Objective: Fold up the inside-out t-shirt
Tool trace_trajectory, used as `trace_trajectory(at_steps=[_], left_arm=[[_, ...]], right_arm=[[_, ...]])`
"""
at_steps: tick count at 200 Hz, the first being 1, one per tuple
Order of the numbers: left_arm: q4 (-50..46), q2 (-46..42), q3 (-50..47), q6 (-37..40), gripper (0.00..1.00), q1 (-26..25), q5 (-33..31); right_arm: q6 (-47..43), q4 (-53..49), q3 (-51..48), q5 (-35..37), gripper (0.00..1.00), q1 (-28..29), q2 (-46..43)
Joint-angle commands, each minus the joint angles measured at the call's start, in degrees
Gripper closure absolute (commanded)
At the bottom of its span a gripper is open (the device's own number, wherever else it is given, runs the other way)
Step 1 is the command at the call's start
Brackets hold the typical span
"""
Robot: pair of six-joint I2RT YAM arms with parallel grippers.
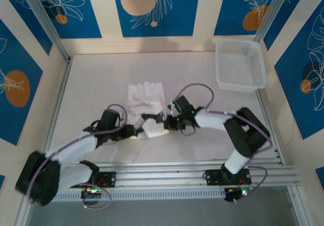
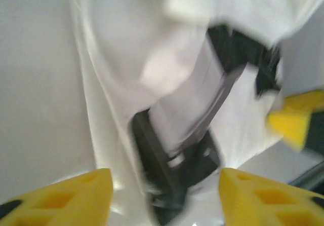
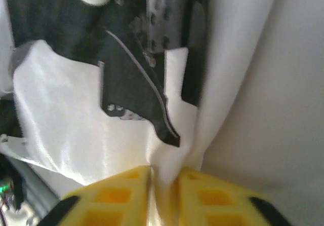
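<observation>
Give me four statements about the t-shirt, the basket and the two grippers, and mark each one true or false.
1. The right gripper pinches a fold of the t-shirt between its fingers. True.
2. The basket stands at the near left corner of the table. False: it stands at the far right corner.
3. The left gripper has its fingers wide apart, with cloth lying between them. True.
4. The t-shirt lies inside the basket. False: it lies crumpled on the table, mid-table, where the two grippers meet.
</observation>
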Motion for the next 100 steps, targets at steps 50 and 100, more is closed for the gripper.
trace_trajectory(at_steps=[50, 100], left_arm=[[-6.6, 9.3, 12.5, 4.6, 0.33, -0.8, -14.6], [5.5, 30.4, 20.3, 6.8, 0.47, 0.8, -11.9]], right_arm=[[1.5, -1.9, 9.2, 8.8, 0.49, -3.7, -2.4], [3.4, 3.2, 12.0, 4.9, 0.69, -4.9, 4.7]])
